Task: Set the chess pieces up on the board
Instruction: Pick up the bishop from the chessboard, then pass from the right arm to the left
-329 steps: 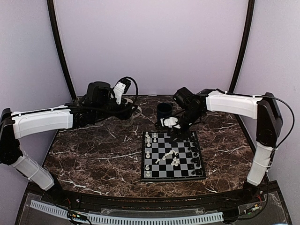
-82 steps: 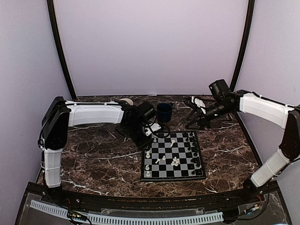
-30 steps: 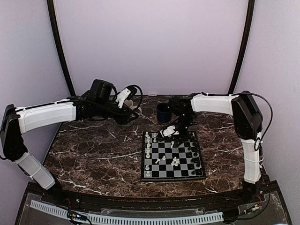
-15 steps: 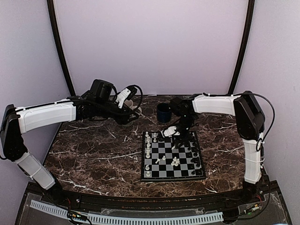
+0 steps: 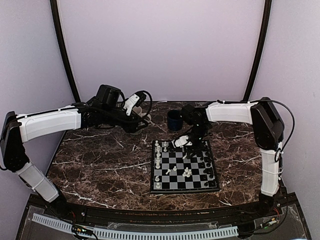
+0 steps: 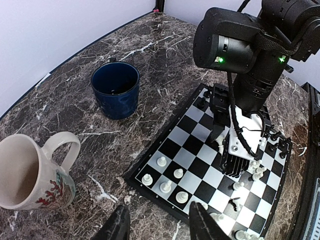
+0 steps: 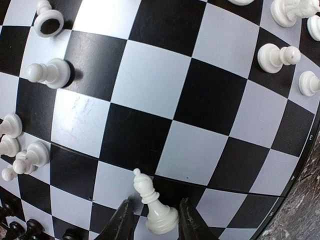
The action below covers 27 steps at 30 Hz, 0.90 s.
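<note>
Since a few seconds ago the arms have traded places: the left arm has drawn back from the far-left corner of the board, and the right arm has swung in from the table's right side over the board's far rows.

Our right gripper [image 7: 157, 222] now points down at the small flat black-and-grey checkered chessboard [image 5: 151, 170], its fingers set narrowly on either side of the base of a tiny white plastic bishop [image 7: 149, 197]. That bishop leans instead of standing like its neighbours. We cannot tell whether the pads grip it yet or only bracket it. We judge the close straddle is meant to seize the base so the piece can be stood on a home square.

Most of the small white and black plastic chess pieces [image 5: 187, 172] are on the board: white ones along its left side, black ones along its right, a few strays mid-board.

Our left gripper [image 6: 159, 227] hangs half-spread and empty beyond the board's far-left corner, near a dark blue mug [image 6: 116, 90] and a white ceramic mug with a red coral print [image 6: 30, 175]. There, we judge, it leaves the board to the right arm.
</note>
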Tool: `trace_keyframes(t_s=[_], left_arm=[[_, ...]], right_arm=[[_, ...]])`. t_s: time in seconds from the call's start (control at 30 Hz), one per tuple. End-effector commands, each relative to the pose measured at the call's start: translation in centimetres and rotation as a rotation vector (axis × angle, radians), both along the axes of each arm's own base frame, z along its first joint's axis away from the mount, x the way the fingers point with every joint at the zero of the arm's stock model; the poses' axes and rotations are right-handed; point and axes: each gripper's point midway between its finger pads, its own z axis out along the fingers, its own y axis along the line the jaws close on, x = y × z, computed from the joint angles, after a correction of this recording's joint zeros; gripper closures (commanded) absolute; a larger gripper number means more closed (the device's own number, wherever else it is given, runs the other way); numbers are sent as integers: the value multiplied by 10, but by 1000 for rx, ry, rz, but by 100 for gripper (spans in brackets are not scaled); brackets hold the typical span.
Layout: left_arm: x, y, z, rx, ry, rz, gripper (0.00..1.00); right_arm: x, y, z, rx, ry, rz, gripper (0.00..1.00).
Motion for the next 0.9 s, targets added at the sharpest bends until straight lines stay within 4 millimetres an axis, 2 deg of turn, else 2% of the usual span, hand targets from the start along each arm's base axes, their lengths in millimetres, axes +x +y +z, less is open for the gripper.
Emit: trace_keyframes(t_s=[0.0, 0.13, 0.37, 0.47, 0.57, 0.73, 0.87], left_arm=[[-3, -4, 8, -27, -6, -15, 57], [-3, -5, 8, -31, -2, -18, 57], [-3, -5, 6, -30, 4, -17, 57], [-2, -5, 5, -34, 13, -6, 57], [1, -3, 6, -41, 19, 25, 57], [7, -1, 7, -78, 35, 85, 57], [8, -9, 14, -170, 82, 108, 58]], right_arm=[[-17, -14, -7, -60, 37, -3, 68], [-19, -16, -8, -63, 36, -11, 70], [-19, -14, -9, -51, 40, -42, 79], [-17, -9, -2, -24, 38, -70, 81], [-17, 3, 15, 55, 61, -117, 82], [-14, 29, 61, 242, 127, -222, 82], [-8, 42, 96, 392, 188, -317, 82]])
